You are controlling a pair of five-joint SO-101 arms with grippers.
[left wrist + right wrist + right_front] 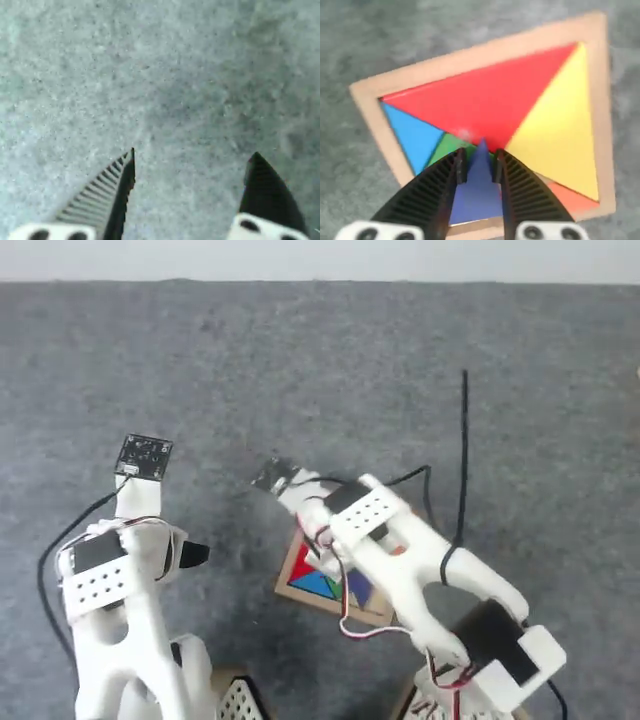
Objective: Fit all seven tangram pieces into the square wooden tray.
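Triangle point(478, 196), purple (light, stiff, probably slick), lies at tray point(485, 42) edge, right gripper point(479, 161) pinching its sides; left gripper point(194, 154) gapes.

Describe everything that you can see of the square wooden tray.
The tray is a square frame of pale wood, flat on the grey table. It holds coloured pieces; the red piece and yellow piece are largest. The right end effector is above it, shut on the dark blue piece.
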